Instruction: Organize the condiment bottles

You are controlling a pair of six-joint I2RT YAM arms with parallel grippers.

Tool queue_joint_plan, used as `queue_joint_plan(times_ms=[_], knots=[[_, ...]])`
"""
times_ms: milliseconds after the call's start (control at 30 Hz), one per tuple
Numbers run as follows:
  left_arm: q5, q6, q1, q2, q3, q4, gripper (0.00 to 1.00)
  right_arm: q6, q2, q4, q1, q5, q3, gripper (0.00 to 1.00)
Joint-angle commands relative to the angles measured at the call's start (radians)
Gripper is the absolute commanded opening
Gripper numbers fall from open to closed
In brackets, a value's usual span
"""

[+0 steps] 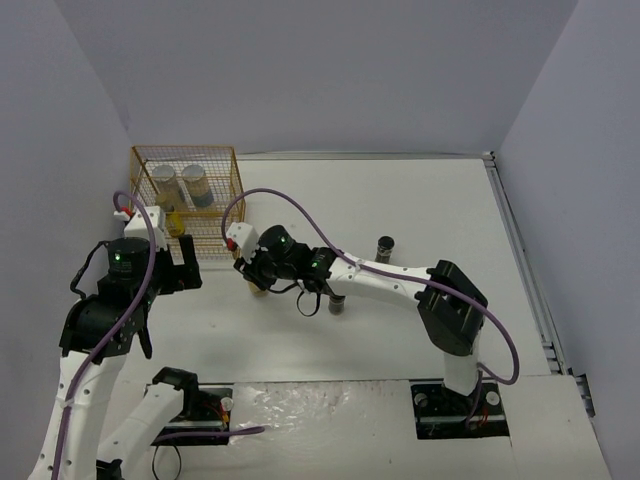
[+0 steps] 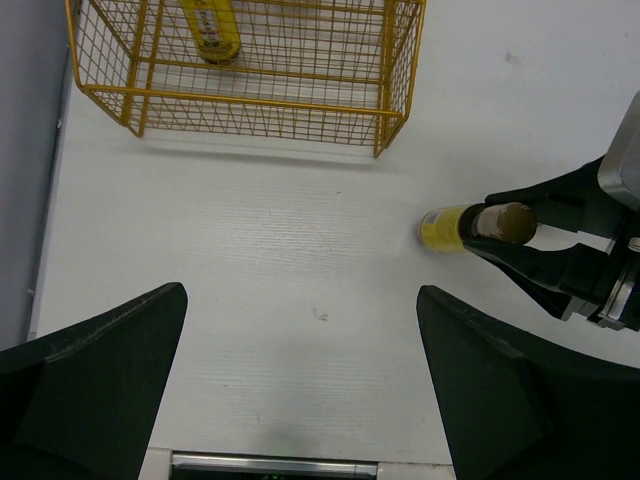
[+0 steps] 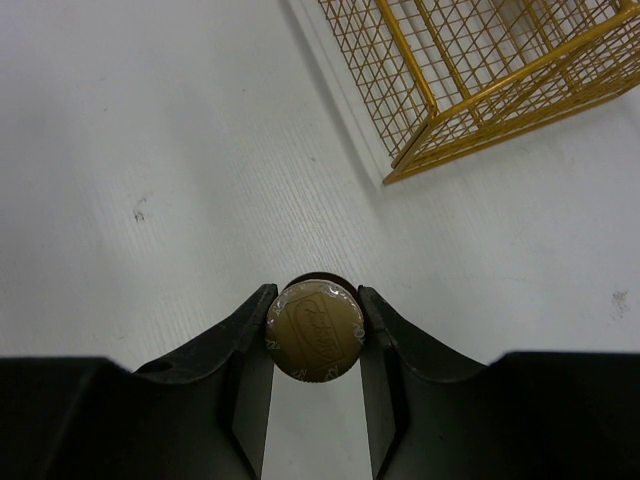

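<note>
My right gripper is shut on the brown cap of a slim yellow bottle, which stands upright at table level just in front of the basket's near right corner; it also shows in the top view. The wire basket holds two pale silver-lidded jars and a second yellow bottle. Two short dark jars stand on the table, one just behind the arm and one beside it. A third dark jar is not visible. My left gripper is open and empty, left of the held bottle.
The gold wire basket stands at the table's back left near the left wall. Its near right corner is close ahead of my right gripper. The right arm stretches across the table's middle.
</note>
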Motion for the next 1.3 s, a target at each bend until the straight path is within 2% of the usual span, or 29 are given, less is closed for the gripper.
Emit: queue_joint_plan(times_ms=[0, 100, 367, 433, 500, 600, 667, 700, 967, 1200, 1267], knots=[[0.039, -0.006, 0.003, 0.015, 0.013, 0.076, 0.97, 0.015, -0.009, 0.163, -0.014, -0.011, 0.024, 0.02], [0.045, -0.006, 0.003, 0.017, 0.008, 0.079, 0.97, 0.038, 0.008, 0.153, -0.028, -0.030, 0.032, 0.13], [0.069, 0.002, 0.003, 0.032, 0.007, 0.078, 0.97, 0.062, 0.036, 0.128, -0.050, -0.060, 0.031, 0.27], [0.079, 0.005, 0.003, 0.037, 0.007, 0.082, 0.97, 0.063, 0.034, 0.126, -0.050, -0.062, 0.029, 0.38], [0.095, 0.009, 0.003, 0.044, 0.009, 0.084, 0.97, 0.064, 0.022, 0.123, -0.052, -0.063, 0.026, 0.54], [0.127, 0.015, 0.003, 0.055, 0.016, 0.086, 0.97, 0.060, -0.009, 0.113, -0.050, -0.070, 0.017, 0.73], [0.158, 0.023, 0.003, 0.066, 0.022, 0.085, 0.97, 0.054, -0.049, 0.096, -0.050, -0.071, 0.009, 0.85], [0.167, 0.029, 0.003, 0.069, 0.025, 0.085, 0.97, 0.052, -0.067, 0.092, -0.050, -0.071, 0.002, 0.88], [0.284, 0.033, 0.000, 0.154, 0.056, 0.128, 0.97, 0.033, -0.378, -0.023, -0.087, 0.046, -0.165, 0.96], [0.311, -0.035, -0.028, 0.312, 0.077, 0.189, 0.97, 0.077, -0.747, -0.100, -0.221, 0.153, -0.371, 1.00], [0.275, -0.049, -0.060, 0.357, 0.094, 0.199, 0.97, 0.091, -0.827, -0.111, -0.232, 0.242, -0.421, 1.00]])
